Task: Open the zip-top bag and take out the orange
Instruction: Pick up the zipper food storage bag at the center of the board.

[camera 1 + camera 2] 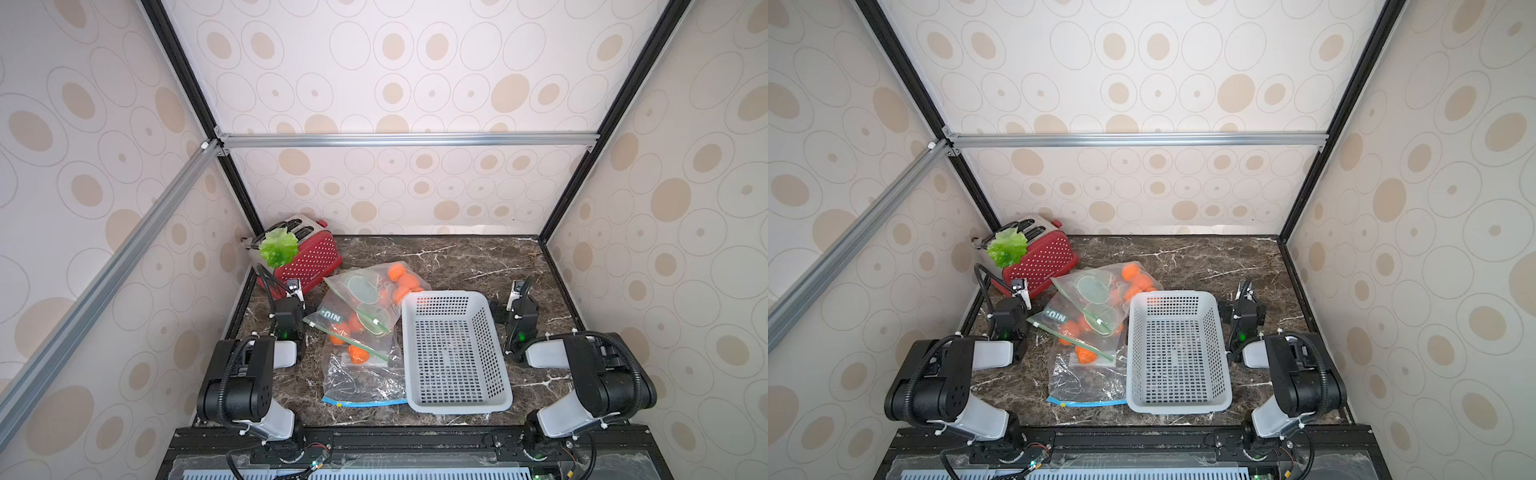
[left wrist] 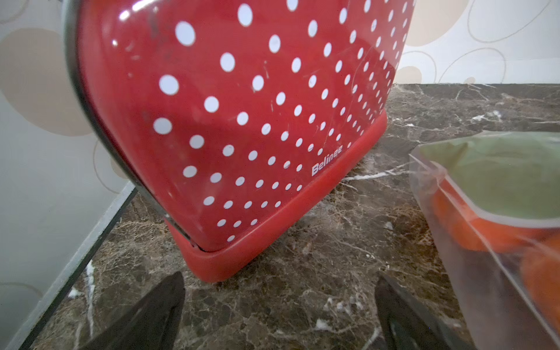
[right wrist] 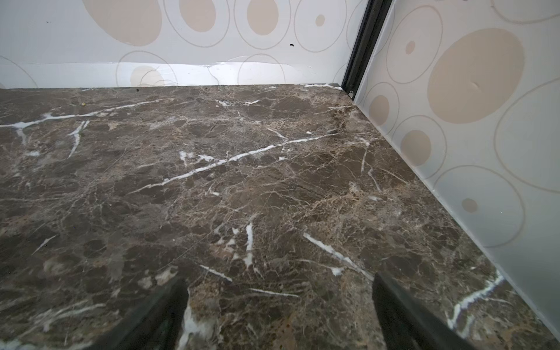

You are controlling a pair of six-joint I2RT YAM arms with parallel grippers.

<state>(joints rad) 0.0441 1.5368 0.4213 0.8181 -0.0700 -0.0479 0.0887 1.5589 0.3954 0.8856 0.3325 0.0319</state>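
Both arms were folded low: left gripper beside the red polka-dot toaster, right gripper right of the perforated grey basket, fingers spread apart on each. Toaster lettering was shown only by the left wrist view. In crinkled clear zip-top bags left of the basket, oranges were seen.

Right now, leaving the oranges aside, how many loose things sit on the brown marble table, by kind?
Clear zip-top plastic bags: 3
Grey perforated plastic basket: 1
Red white-dotted toaster: 1
Green lettuce leaf: 1
Total: 6
Oranges inside the bags overlap too much to count.
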